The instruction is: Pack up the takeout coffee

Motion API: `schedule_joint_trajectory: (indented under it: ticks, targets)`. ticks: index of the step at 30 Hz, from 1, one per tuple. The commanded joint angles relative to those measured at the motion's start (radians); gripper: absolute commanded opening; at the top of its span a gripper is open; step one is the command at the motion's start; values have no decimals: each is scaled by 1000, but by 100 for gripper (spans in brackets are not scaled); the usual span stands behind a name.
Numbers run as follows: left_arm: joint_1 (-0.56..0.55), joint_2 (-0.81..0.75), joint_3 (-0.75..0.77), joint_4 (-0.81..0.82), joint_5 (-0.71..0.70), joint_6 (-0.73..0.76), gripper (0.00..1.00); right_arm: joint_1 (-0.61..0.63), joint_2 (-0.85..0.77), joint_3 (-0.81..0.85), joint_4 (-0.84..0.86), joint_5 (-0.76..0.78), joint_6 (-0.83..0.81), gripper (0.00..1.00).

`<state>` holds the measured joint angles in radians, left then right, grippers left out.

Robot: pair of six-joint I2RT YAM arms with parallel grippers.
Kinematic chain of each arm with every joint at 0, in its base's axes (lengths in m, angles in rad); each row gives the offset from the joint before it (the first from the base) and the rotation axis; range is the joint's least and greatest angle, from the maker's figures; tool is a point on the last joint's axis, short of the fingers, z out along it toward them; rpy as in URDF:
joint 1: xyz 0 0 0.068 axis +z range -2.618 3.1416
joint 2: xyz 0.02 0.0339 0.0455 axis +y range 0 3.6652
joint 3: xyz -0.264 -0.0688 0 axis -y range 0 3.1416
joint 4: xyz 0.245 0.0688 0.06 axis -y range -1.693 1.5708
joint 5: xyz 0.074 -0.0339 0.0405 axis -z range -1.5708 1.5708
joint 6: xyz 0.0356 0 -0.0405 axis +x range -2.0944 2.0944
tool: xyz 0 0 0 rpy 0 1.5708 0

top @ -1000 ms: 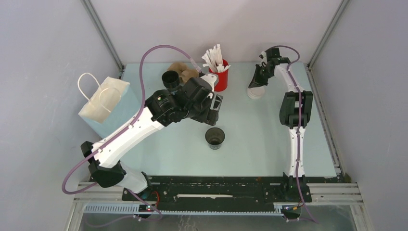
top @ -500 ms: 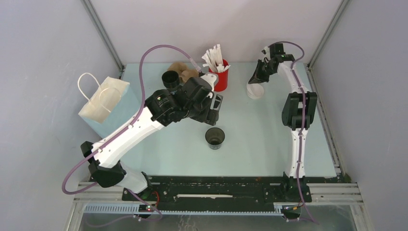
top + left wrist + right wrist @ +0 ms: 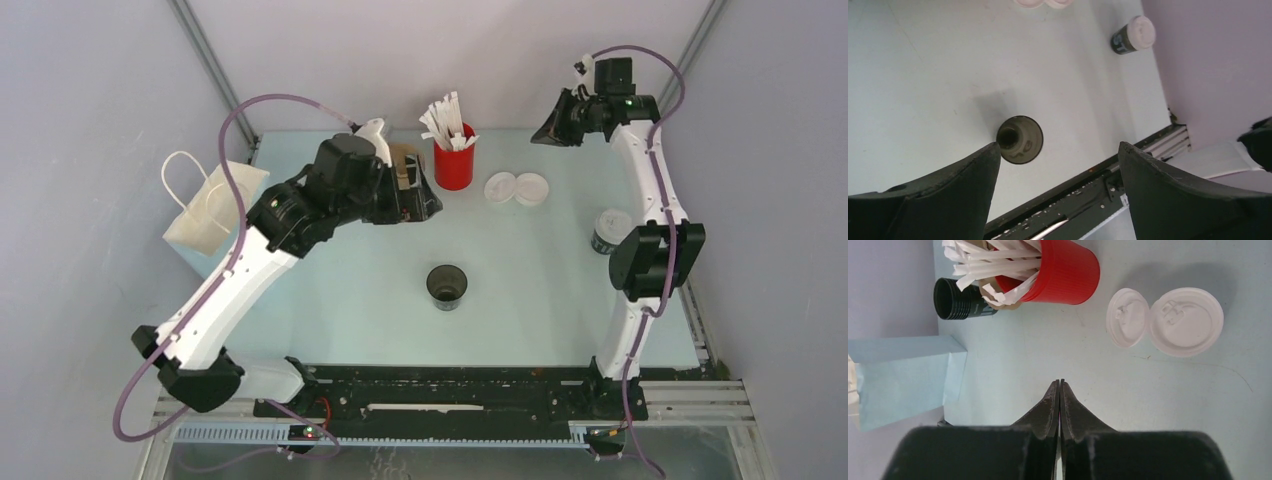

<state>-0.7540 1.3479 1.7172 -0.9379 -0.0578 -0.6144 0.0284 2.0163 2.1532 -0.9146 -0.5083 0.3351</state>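
You have the left gripper (image 3: 425, 203) spread wide and holding nothing; in its wrist view the two fingers (image 3: 948, 195) frame bare table (image 3: 923, 75), and the open cup (image 3: 1019, 139) shows just inside the left finger, lower down and untouched by it. Your right gripper (image 3: 1060, 382) is pinched tight, fingertips pressed together with nothing between them; in the overhead view it hangs high over the back right corner, well above the table.

The coffee cup (image 3: 607, 232) you are to pack is dark with its white lid on; it stands upright near the right edge of the table, just beside the right arm's elbow as seen from above, and well apart from both grippers. The pale blue paper bag (image 3: 215, 215) stands at the far left with its handles up, so the whole width of the table lies between it and the coffee cup.

The open cup has no lid and stands upright in the middle of the table, nearer the arm bases than the back wall. At the back centre you have the red holder (image 3: 1063, 270) stuffed with white sticks (image 3: 993, 260); two loose lids (image 3: 1186, 321) lie flat just to its right, their edges meeting. On the holder's other side sits a black cup (image 3: 955, 299); something brown shows between the two, too hidden to name.
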Motion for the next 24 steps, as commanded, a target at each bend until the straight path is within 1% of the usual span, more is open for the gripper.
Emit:
schedule_joint_trajectory:
  ticks: [1,3,4,6,8,9,10,12,13,18,24]
  targets:
    - [-3,-83,-89,103,100,-86,92,58,22,-65,-9,94,-29,9]
    - [-2,-113,-120,103,99,-92,92,92,39,-110,33,156,-41,18]
    - [-3,-129,-133,102,92,-94,92,108,53,-115,46,193,-43,27]
    - [-3,-152,-148,85,79,-88,92,125,105,-65,6,282,-23,45]
    - [-3,-163,-153,63,73,-81,92,130,137,-56,1,322,58,65]
    - [-2,-167,-157,56,72,-79,92,128,137,-68,13,327,108,70]
    - [-3,-170,-164,54,73,-78,92,128,129,-96,45,328,139,73]
    - [-3,-175,-173,54,77,-79,92,135,116,-146,106,368,171,78]
    - [-3,-173,-172,54,80,-79,92,136,120,-147,112,393,172,78]
    - [-4,-160,-171,60,97,-75,92,138,196,-41,43,495,93,77]
    - [-4,-140,-161,53,115,-57,92,130,273,26,39,475,22,73]
